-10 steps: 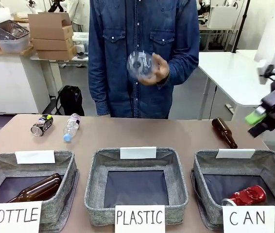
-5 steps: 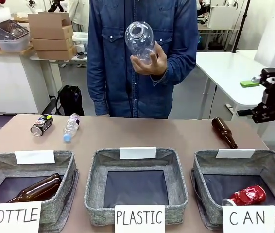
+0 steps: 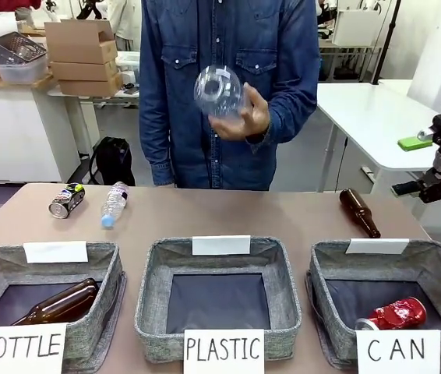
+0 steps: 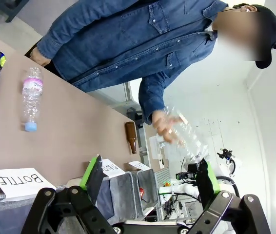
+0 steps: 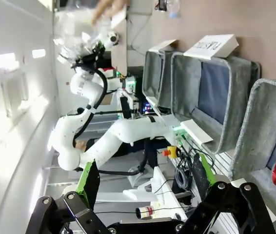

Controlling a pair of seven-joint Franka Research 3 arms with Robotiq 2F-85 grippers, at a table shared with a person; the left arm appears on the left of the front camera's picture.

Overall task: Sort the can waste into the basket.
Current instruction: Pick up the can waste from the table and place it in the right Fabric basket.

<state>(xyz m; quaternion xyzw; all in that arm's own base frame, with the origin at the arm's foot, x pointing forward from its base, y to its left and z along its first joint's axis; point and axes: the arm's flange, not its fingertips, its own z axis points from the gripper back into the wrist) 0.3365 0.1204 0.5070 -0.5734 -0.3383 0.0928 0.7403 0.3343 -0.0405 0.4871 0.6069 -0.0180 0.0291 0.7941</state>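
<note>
Three grey baskets are sitting in a row: BOTTLE basket (image 3: 116,269), PLASTIC basket (image 3: 147,282), CAN basket (image 3: 319,274). Two cans are showing, a red can (image 3: 396,314) and a dark can (image 3: 66,200). Also showing are two brown glass bottles, left brown bottle (image 3: 61,302) and right brown bottle (image 3: 359,212), and two clear ones, small plastic bottle (image 3: 114,204) and round plastic bottle (image 3: 218,91).

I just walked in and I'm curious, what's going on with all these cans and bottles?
A person's hand holds up a clear bottle. The red can lies in the CAN basket; the dark can lies on the table, not yet sorted. The robot's left fingers and right fingers are open and empty.
</note>
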